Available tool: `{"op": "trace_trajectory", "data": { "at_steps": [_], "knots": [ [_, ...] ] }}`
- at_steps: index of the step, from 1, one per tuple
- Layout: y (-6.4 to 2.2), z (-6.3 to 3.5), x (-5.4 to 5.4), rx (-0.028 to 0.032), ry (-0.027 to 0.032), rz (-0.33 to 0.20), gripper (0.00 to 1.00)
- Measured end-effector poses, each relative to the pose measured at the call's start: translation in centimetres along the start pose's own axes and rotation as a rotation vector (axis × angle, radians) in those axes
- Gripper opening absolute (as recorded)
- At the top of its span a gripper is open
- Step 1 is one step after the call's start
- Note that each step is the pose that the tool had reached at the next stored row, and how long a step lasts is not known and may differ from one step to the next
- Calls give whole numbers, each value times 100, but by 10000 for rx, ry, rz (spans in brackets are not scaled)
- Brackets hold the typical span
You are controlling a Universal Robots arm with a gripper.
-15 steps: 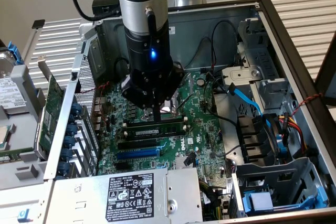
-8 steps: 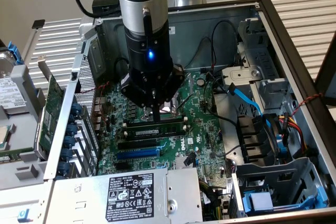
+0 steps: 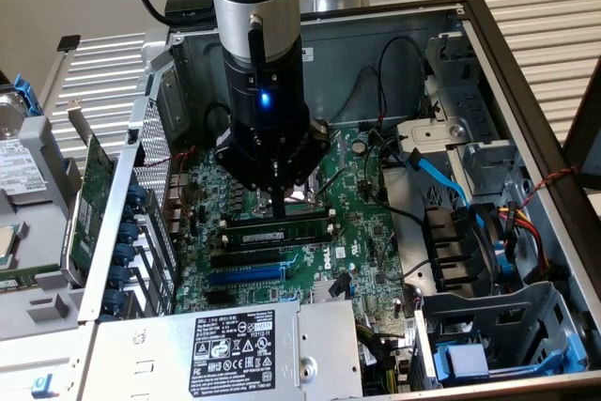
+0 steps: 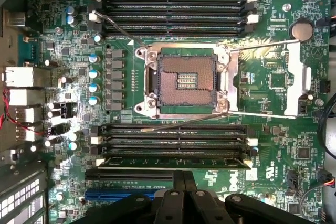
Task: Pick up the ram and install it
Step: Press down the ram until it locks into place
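Note:
The ram [image 4: 173,162] is a long narrow green stick lying along the memory slot nearest the blue expansion slot, in the bank of black slots [image 4: 173,139] beside the CPU socket. In the exterior view the ram [image 3: 282,230] sits level in that slot, directly under the arm's black gripper [image 3: 285,206]. In the wrist view the gripper [image 4: 184,178] is shut, its two black fingertips pressed together with nothing between them, right at the middle of the stick. I cannot tell whether they touch it.
The open CPU socket [image 4: 186,80] with its metal frame lies past the ram. A second slot bank [image 4: 173,14] is beyond it. A green expansion card [image 3: 94,204] stands outside the case wall. The power supply [image 3: 235,345], drive cage [image 3: 488,326] and blue cable [image 3: 441,176] crowd the case.

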State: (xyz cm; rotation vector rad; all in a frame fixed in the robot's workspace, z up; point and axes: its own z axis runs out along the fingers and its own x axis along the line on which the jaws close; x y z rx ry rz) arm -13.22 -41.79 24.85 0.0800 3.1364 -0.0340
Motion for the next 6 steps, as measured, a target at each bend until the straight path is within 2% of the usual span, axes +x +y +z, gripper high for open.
{"op": "trace_trajectory", "data": {
  "at_steps": [6],
  "knots": [
    [0,0,0,0,1,14,10]
  ]
}}
